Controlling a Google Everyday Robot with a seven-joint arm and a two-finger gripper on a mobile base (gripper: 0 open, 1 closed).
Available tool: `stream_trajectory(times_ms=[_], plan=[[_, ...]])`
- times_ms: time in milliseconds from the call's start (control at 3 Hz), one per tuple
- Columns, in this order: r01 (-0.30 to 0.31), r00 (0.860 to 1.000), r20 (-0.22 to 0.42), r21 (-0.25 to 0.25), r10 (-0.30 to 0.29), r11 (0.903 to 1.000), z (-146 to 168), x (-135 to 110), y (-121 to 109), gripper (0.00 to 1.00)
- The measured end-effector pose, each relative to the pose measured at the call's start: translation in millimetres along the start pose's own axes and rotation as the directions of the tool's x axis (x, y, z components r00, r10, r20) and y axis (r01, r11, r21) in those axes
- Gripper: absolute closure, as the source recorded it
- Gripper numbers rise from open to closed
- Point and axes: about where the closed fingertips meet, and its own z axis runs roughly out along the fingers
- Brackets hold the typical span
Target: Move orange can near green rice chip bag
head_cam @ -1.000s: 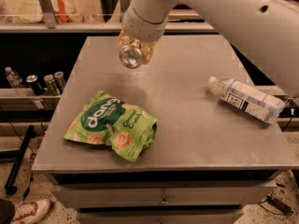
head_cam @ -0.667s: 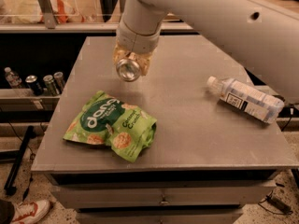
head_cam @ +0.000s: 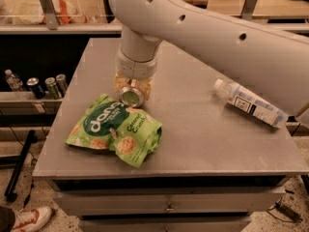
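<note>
Camera view: grey surface (head_cam: 207, 139) carries green rice chip bag (head_cam: 113, 132) front-left. Gripper (head_cam: 131, 89) hangs at the bag's upper edge, fingers closed on tilted orange can (head_cam: 131, 97). Lower onto bare surface beside the bag, not onto it, then release.

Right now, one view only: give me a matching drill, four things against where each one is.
Things:
1. can
2. bag
3. bottle
4. dark cans

Places:
A. lying on its side, right part of the table
B. standing on the side shelf, left of the table
C. held in the gripper, which is low over the table by the bag's upper edge
D. lying flat, front left of the table

Pairs: 1-C, 2-D, 3-A, 4-B
</note>
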Motion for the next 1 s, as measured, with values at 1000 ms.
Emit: stream_trajectory(times_ms=[1000], plan=[[0.029,0.999,0.027,-0.012,-0.029,0.9995,17.3,-10.5,-0.5,0.82]])
